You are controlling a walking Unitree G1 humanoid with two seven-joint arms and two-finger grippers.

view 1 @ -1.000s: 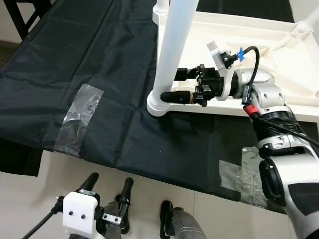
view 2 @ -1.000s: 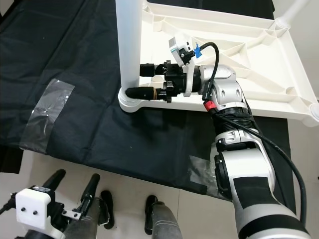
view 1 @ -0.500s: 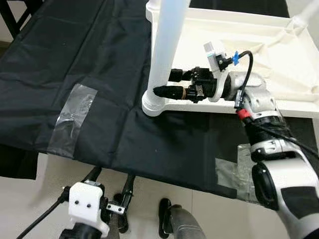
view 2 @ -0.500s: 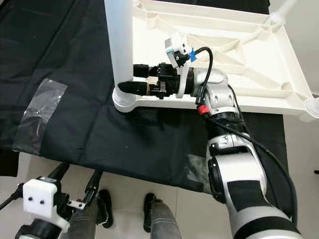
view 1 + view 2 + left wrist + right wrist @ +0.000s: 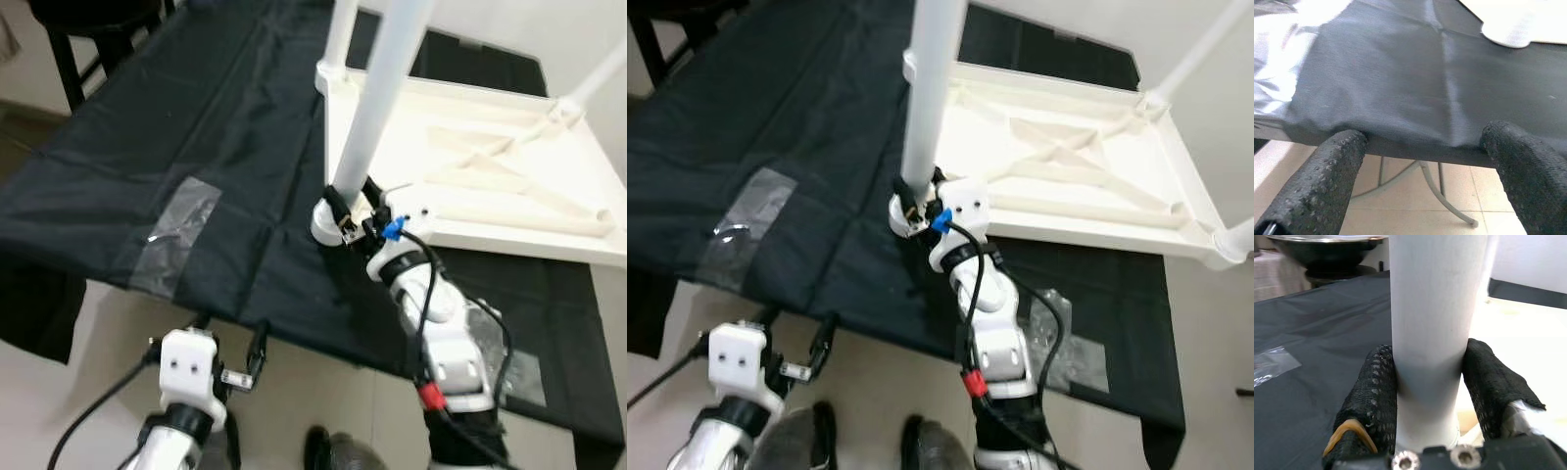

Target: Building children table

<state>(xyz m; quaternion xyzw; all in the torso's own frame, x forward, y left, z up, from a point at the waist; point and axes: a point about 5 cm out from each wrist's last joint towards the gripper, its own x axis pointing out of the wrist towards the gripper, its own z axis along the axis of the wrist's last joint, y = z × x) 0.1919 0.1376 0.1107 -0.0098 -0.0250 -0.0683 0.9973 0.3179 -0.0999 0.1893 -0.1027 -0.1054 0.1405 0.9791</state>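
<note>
Your right gripper [image 5: 1427,396] clamps the white leg [image 5: 377,117] at its base; your left gripper [image 5: 1425,161] hangs apart.

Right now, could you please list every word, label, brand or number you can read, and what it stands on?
None: no readable text anywhere.
The white table leg, the upturned white tabletop, the black cloth and its clear tape patches are all unmarked.
The right gripper and left gripper carry no lettering.
</note>
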